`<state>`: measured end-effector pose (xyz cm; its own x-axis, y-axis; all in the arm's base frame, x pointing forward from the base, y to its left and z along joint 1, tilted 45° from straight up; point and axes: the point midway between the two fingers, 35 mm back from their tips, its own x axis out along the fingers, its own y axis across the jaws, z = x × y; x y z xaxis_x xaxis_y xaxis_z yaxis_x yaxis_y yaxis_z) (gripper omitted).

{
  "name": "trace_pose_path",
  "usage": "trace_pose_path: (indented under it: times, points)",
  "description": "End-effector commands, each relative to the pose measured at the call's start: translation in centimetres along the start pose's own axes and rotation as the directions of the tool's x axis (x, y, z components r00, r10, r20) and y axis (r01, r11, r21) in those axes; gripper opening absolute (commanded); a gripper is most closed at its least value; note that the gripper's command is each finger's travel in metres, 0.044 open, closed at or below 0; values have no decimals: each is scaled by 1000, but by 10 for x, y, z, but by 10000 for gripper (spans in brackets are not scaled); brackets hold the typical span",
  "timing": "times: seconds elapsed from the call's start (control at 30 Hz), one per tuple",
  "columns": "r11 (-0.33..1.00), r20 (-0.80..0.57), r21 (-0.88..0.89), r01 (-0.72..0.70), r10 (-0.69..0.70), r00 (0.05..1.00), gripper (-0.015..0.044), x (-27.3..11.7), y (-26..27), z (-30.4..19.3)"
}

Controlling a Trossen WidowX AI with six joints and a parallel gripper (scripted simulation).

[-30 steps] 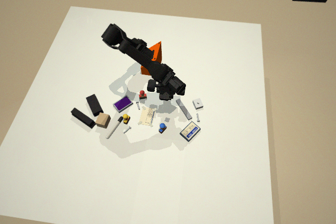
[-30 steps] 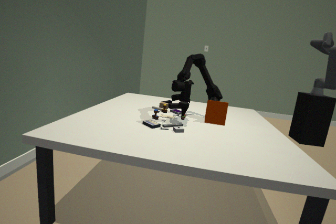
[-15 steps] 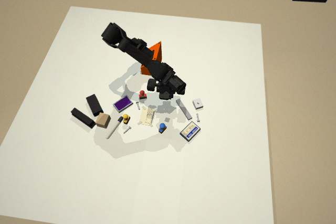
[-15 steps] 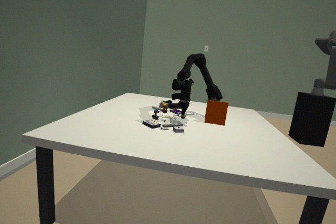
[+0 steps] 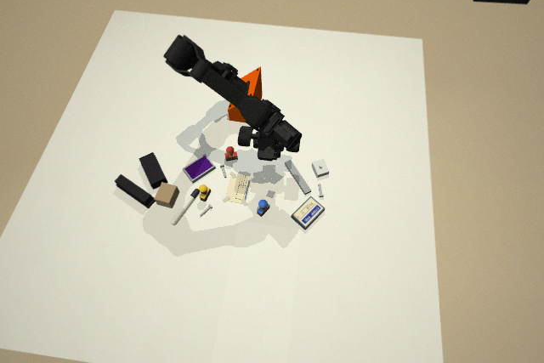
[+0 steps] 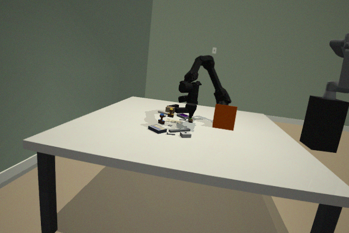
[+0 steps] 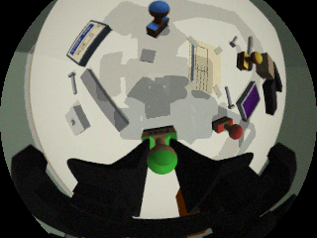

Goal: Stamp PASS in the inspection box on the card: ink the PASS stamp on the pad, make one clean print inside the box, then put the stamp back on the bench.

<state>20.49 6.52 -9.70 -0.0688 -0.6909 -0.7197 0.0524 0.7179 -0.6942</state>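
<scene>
Claw (image 7: pixel 160 141) grips the green-knobbed stamp (image 7: pixel 160 158) mid-bench; red-knobbed stamp (image 7: pixel 229 127) beside the purple ink pad (image 7: pixel 252 99) risks a knock.

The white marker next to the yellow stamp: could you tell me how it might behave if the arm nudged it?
The marker looks round and lies flat, so it would probably roll. It seems slim and light, and might slide too.

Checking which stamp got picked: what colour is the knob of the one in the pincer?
Green knob, clearest in the wrist view.
</scene>
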Motion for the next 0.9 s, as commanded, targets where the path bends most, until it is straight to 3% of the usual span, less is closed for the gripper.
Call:
trace_pose_path:
  times: [0.0, 0.87]
  points:
    - [1000, -2, 7, -5, 5, 1000, 0, -3, 0, 0]
    - [1000, -2, 7, -5, 5, 1000, 0, -16, 0, -1]
